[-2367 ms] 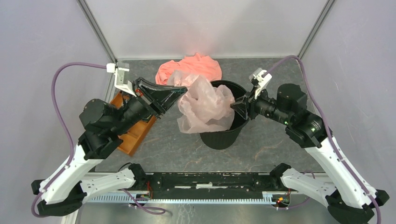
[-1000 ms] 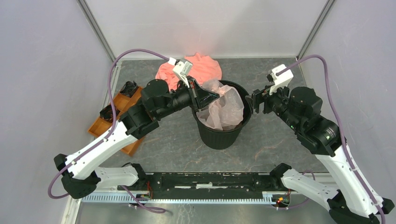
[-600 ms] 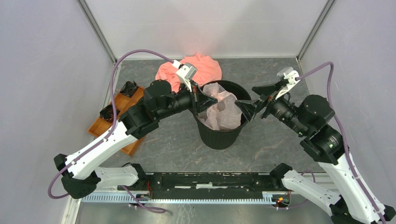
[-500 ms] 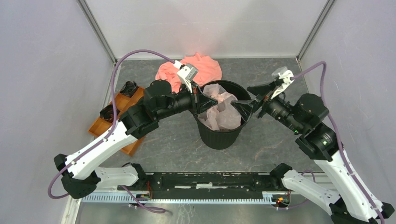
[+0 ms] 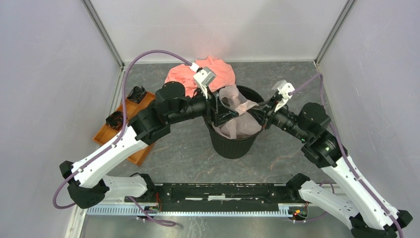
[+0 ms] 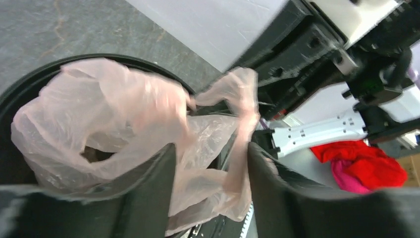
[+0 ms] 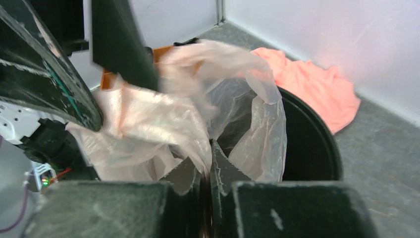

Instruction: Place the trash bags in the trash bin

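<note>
The pink bag (image 5: 238,113) sits mostly inside the black bin (image 5: 233,147) on the desk (image 5: 282,156). Its top puffs up over the rim. The left pincer (image 6: 209,151) is wide open, with bag film between its fingers. The right pincer (image 7: 205,168) is pinched tight on the bag's edge.

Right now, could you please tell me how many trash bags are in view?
1. The pale pink trash bag sits bunched in the mouth of the black trash bin, partly above its rim; another underneath could be hidden.
</note>
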Action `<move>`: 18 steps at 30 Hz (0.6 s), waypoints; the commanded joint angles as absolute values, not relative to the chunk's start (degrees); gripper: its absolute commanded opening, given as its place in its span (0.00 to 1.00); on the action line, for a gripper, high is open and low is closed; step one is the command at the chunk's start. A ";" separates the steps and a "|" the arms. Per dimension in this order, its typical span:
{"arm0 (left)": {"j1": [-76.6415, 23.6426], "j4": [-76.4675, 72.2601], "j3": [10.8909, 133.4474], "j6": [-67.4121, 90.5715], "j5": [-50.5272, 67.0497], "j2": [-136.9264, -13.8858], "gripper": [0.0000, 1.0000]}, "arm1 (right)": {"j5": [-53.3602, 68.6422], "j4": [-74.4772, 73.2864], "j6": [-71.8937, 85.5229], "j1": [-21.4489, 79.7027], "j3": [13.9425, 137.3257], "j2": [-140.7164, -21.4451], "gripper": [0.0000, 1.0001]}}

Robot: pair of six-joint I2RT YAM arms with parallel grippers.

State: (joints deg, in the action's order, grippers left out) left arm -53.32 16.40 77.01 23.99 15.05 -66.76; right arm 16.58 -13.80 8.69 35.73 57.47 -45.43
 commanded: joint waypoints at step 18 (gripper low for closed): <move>-52.47 32.06 90.12 13.55 -5.13 -70.19 1.00 | 25.28 -11.55 -11.62 35.72 52.48 -36.67 0.01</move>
State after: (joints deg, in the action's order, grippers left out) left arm -52.73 32.01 86.08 17.80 -10.92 -67.70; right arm 19.88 -13.85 -6.79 35.73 52.58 -38.13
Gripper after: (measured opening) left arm 0.995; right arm 0.012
